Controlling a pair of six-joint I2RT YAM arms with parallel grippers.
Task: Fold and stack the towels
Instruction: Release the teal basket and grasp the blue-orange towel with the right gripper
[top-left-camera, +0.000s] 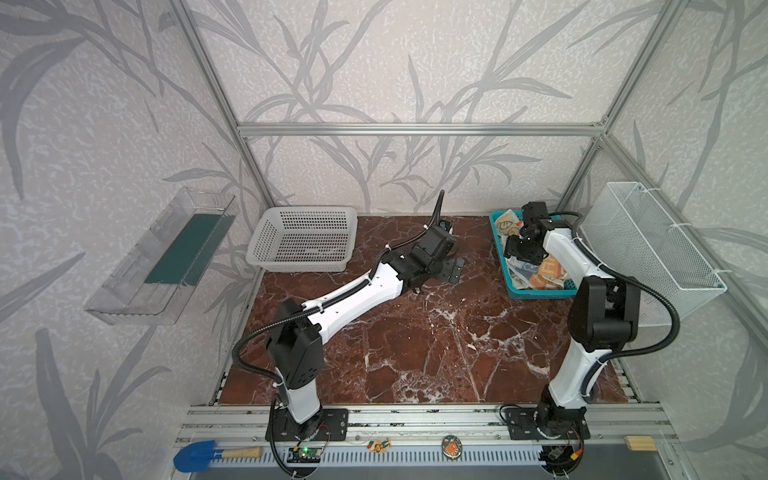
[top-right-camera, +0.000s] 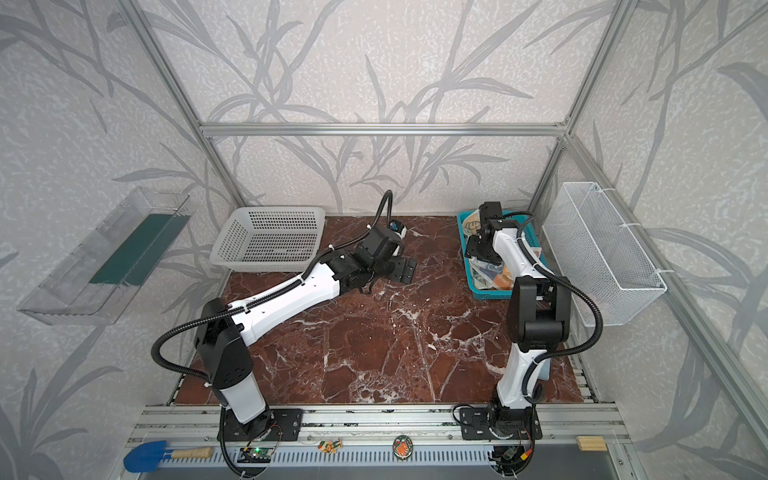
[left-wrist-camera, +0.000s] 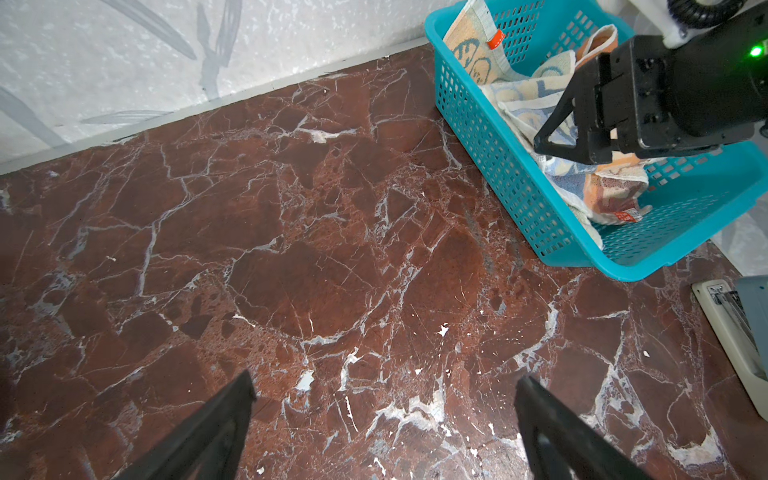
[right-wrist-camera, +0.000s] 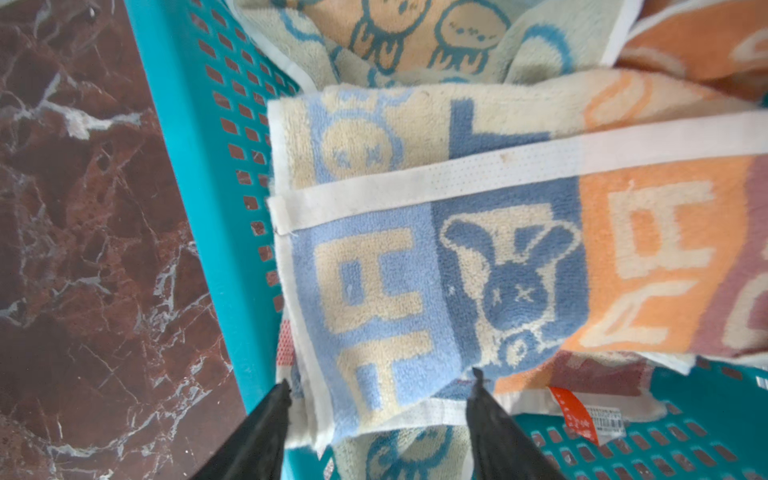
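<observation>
Right fingers (right-wrist-camera: 490, 419) half-open astride corner of striped towel (right-wrist-camera: 415, 270) in basket (right-wrist-camera: 199, 124), not yet pinching | I should catch one layer only | left fingers (left-wrist-camera: 224, 419) wide, empty over tabletop (left-wrist-camera: 291, 249)

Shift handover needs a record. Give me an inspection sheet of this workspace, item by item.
Surface: red-brown marble-look tabletop, nothing lying mid-table.
Job's things: towels crumpled in the teal basket: lettered striped towel on top, cream jellyfish-print towel; none folded.
Clutter: white basket at back left; blue trowel, two ornaments, wooden block along the front rail.
Grippers: left gripper open, holding nothing; right gripper astride the lettered striped towel's edge, grip not certain.
Cables: black conduit loops off each arm, snagging nothing.
Surroundings: leaf-patterned walls, aluminium frame, clear bin and wire basket wall-mounted.
</observation>
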